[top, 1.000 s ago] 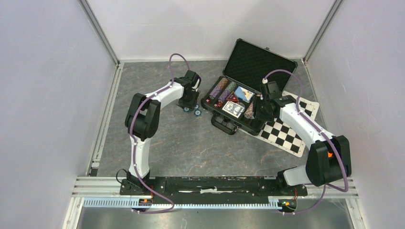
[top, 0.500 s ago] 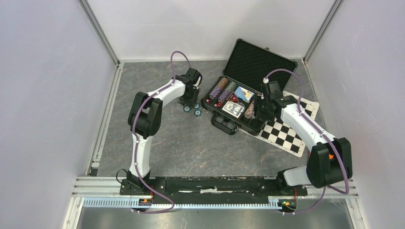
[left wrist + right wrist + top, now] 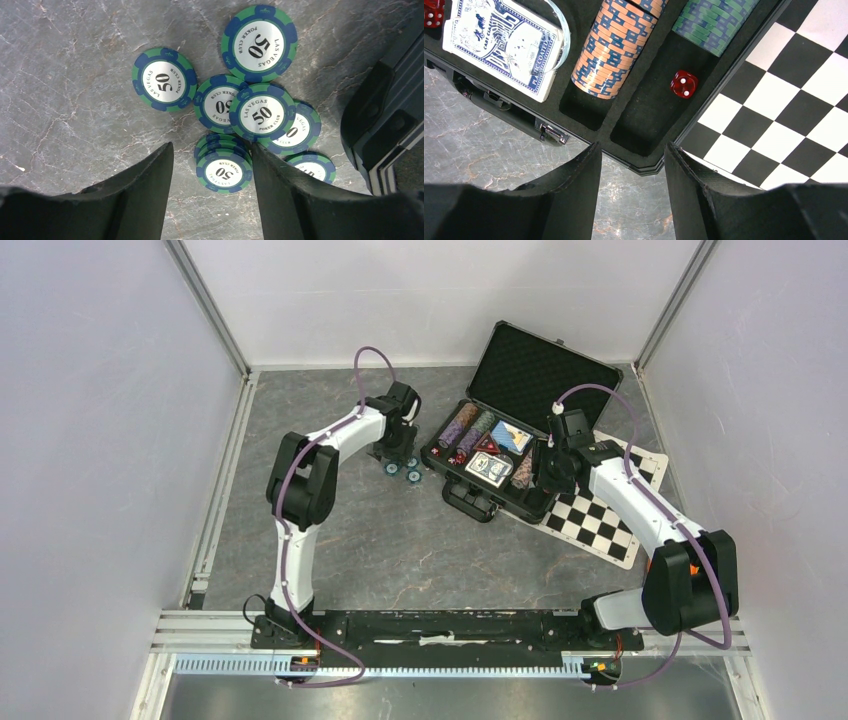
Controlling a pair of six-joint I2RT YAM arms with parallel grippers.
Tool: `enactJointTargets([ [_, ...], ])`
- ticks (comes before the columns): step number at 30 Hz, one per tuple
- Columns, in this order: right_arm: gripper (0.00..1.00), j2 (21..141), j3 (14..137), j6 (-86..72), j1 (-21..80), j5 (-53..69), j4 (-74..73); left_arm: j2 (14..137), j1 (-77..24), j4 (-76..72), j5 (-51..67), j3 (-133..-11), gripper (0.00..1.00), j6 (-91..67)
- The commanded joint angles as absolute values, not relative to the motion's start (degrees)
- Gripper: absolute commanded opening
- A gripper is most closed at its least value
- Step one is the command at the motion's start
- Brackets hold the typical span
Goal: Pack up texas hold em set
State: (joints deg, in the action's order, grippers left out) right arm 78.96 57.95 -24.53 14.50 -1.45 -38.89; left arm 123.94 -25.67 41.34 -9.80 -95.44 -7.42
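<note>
Your left end effector (image 3: 211, 148) is released low over the bench (image 3: 65, 115), fingers either side of a small teal chip stack (image 3: 223, 172), loose chips (image 3: 260, 44) just beyond. Your right end effector (image 3: 631, 147), released and empty, hovers over the open case (image 3: 649, 115) at its near corner, a red die (image 3: 684, 84) lying beside the orange-blue chips (image 3: 616, 47).

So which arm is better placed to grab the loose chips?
Left. The left gripper, open, hangs over the chips, a small stack between its jaws; the right gripper is over the case.
</note>
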Motion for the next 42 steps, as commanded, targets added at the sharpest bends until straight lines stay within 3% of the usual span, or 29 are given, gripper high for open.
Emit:
enactJointTargets([
  [1,0.55,77.45,58.50,-24.08,14.32,-0.72,-38.32,124.79,-25.63,43.86,-11.11,-92.40,0.63,-7.31],
  [15,0.55,77.32,58.25,-24.33,14.31,-0.76,-38.32,123.09,-25.58,44.07,-9.24,-89.25,0.57,-5.35],
  [23,0.55,77.44,58.57,-24.34,14.32,-0.74,-38.36,122.70,-25.58,48.22,-8.90,-92.37,0.39,-6.35],
  [42,0.54,76.86,57.82,-24.50,14.37,-0.17,-37.62,117.32,-25.66,52.39,-3.92,-96.55,0.39,-11.50],
])
